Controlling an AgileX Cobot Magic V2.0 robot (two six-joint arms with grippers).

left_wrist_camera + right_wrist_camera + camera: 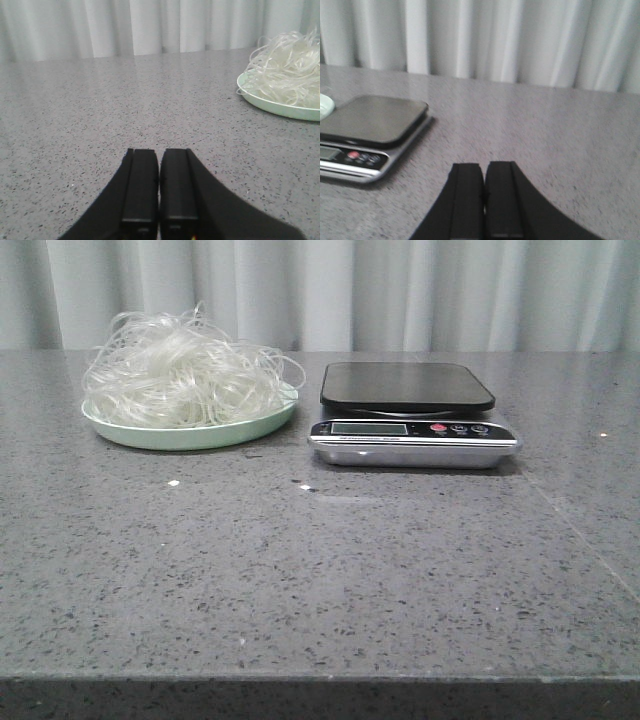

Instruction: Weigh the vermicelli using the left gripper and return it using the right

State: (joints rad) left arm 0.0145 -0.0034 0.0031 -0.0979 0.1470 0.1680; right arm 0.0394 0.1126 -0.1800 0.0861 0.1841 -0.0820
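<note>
One round tangle of vermicelli (185, 372), no clear long axis, fills one plate (190, 433) beside one scale (412, 416); left gripper (159, 187) and right gripper (484, 197) are both closed, empty.

Grey speckled stone counter (320, 570), polished, with dark and pale flecks throughout. Front edge visible as a darker band along the near side. Faint seam line running diagonally across the counter surface toward its near right corner. Small bright glints of reflected light near the counter's middle. Behind the counter's far edge, a pale grey-white curtain (400, 290) hanging in soft vertical folds across the full width. Even, diffuse lighting; soft shadows only.
</note>
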